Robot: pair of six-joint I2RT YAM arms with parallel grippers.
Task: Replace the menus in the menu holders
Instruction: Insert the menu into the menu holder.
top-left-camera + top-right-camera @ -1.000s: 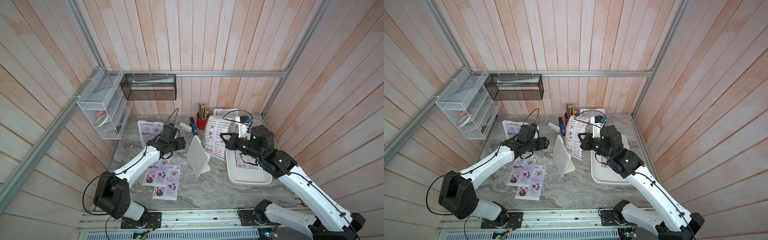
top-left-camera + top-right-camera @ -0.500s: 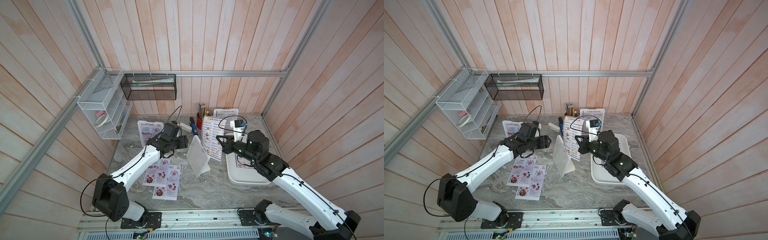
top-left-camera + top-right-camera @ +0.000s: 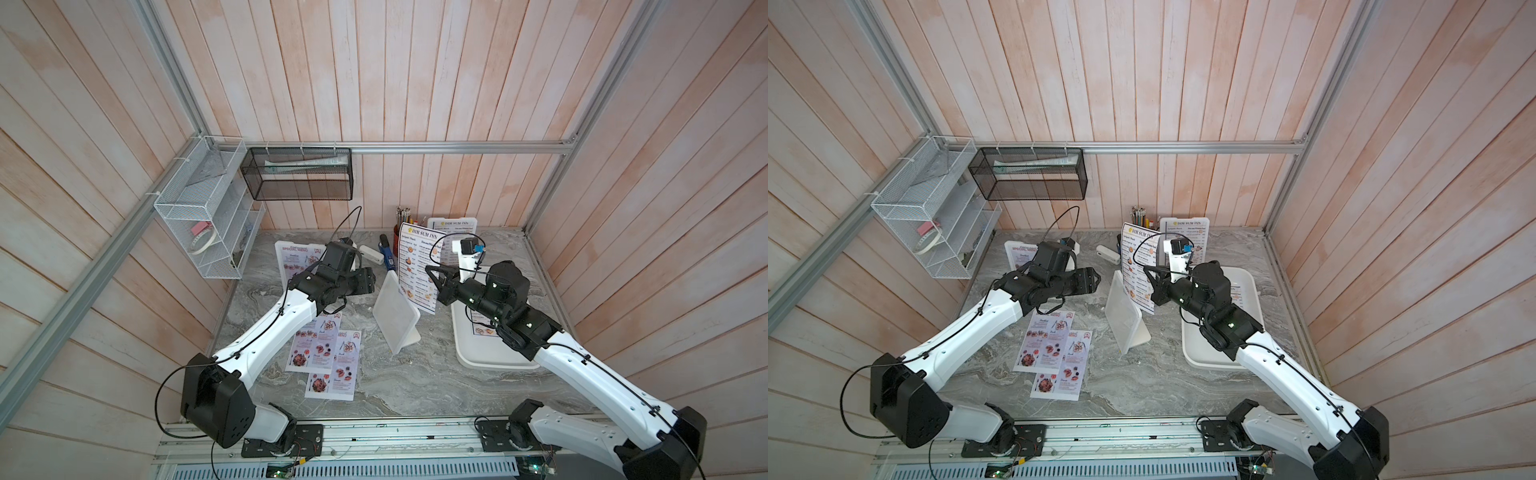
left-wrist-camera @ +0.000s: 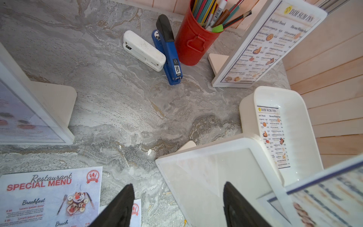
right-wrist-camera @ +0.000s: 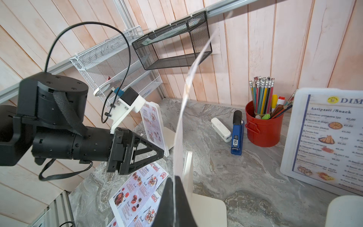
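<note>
My right gripper [image 3: 428, 271] [image 5: 173, 181] is shut on the side edge of a blue-bordered "Dim Sum Inn" menu [image 3: 417, 266] [image 3: 1137, 266]. The sheet stands upright just behind the empty white menu holder [image 3: 395, 319] [image 4: 216, 176], which leans mid-table. My left gripper [image 3: 371, 282] [image 4: 177, 198] hovers open beside that holder's left edge, holding nothing. A second menu holder [image 3: 454, 226] with a Dim Sum sheet stands at the back. A third menu holder [image 3: 296, 257] with a Special Menu stands back left. Two Special Menu sheets [image 3: 326, 353] lie flat on the table.
A white tray [image 3: 498, 359] at the right holds another Dim Sum sheet [image 4: 273, 135], partly under my right arm. A red pencil cup [image 4: 193, 44], a blue stapler [image 4: 170, 53] and a white stapler [image 4: 143, 50] sit at the back. Wire baskets [image 3: 299, 174] hang on the wall.
My right arm has carried the Dim Sum menu leftward, closer to the empty holder. The left gripper has risen slightly and stays open.
</note>
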